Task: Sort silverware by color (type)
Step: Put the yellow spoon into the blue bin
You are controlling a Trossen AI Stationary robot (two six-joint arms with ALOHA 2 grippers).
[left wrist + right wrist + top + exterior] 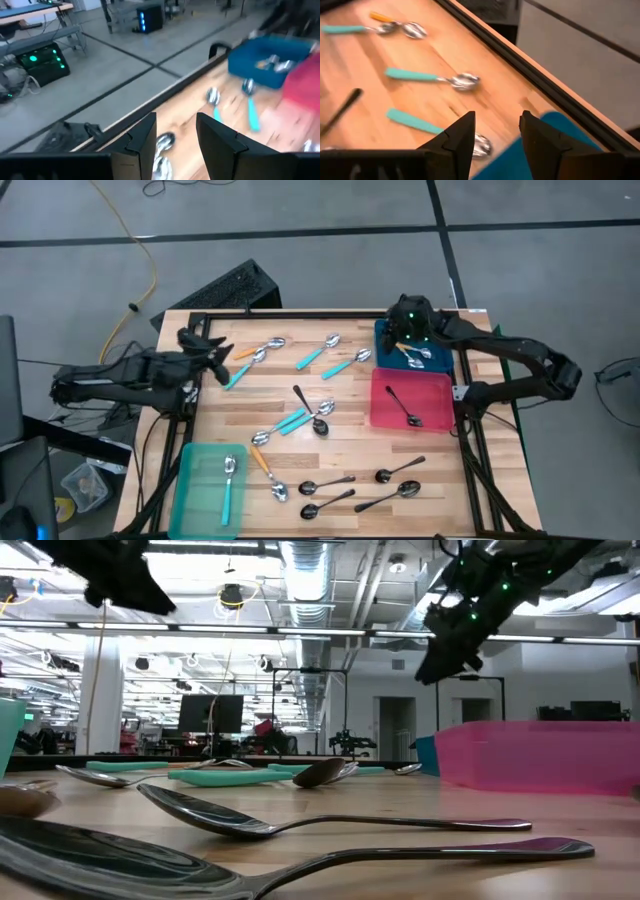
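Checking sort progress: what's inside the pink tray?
The pink tray holds one all-dark spoon, lying diagonally. Nothing else shows in it; the low view sees only its outer wall.

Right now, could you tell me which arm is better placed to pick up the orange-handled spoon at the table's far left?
Left. The left pincer, open and empty, hovers right beside the orange-handled spoon. The right pincer, also open and empty, hangs over the blue bin across the table.
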